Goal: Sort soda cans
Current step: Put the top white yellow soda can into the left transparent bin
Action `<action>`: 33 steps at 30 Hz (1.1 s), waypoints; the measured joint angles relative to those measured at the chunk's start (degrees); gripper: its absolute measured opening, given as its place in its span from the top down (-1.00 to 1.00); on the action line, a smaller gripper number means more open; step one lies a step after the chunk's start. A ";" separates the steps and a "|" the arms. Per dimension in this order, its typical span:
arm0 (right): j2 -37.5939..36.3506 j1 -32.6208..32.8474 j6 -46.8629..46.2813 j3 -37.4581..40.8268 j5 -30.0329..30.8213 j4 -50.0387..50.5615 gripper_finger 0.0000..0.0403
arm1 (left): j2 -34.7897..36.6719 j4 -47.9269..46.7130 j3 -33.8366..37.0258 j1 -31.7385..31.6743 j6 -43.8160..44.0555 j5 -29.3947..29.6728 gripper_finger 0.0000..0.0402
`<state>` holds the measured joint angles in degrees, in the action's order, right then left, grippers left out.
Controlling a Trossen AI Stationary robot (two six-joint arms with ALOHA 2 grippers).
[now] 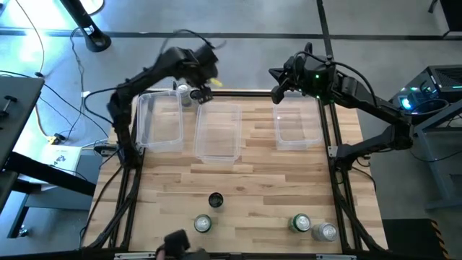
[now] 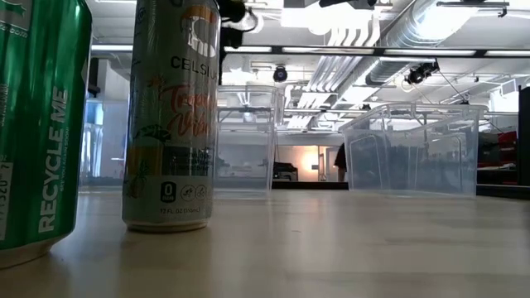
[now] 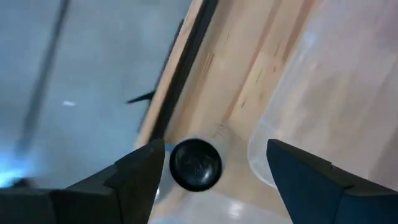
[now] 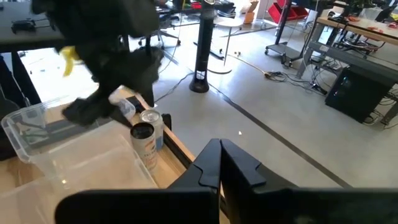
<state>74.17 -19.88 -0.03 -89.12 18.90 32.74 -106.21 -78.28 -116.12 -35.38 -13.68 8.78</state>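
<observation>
Left pincer (image 1: 200, 92) hovers at the table's far edge, in the gap between the left clear plastic bin (image 1: 160, 120) and the middle clear plastic bin (image 1: 217, 133). Fingers are wide apart and hold nothing. A silver-topped can (image 1: 185, 93) stands just beside it at the far rim; the right wrist view seems to show two cans side by side there. My read: this spot serves as a drop point for one sort group, outside the bins.

On the wooden table (image 1: 267, 180) near the front edge: a black can (image 1: 215, 200), a green can (image 1: 203, 224), another green can (image 1: 300, 222) touching or almost touching a silver can (image 1: 326, 232). These look unsorted.

Right pincer (image 1: 277, 92) waits, jaws closed and empty, above the far end of the right clear bin (image 1: 297, 123).
</observation>
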 joint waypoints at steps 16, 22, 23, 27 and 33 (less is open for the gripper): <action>0.45 0.02 -0.17 0.00 -0.26 -0.63 1.00 | 1.95 7.04 16.36 -8.93 10.75 -5.43 -0.39; 2.31 0.02 -1.52 0.02 -0.31 -0.94 1.00 | 1.98 8.59 18.65 -8.94 11.59 -5.35 -0.39; 2.81 0.02 -2.00 0.02 -0.54 -0.86 1.00 | 1.98 8.63 18.99 -8.86 11.59 -5.39 -0.39; 4.60 0.02 -2.05 0.02 -1.38 -0.88 1.00 | 1.96 9.90 19.69 -8.79 12.17 -7.06 -0.39; 5.79 0.02 -1.14 0.02 -1.47 -0.86 1.00 | 1.96 12.04 19.70 -8.52 12.99 -9.22 -0.39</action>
<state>79.96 -19.86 -1.17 -89.10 17.43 31.88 -104.25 -66.24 -96.42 -43.90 -0.68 -0.44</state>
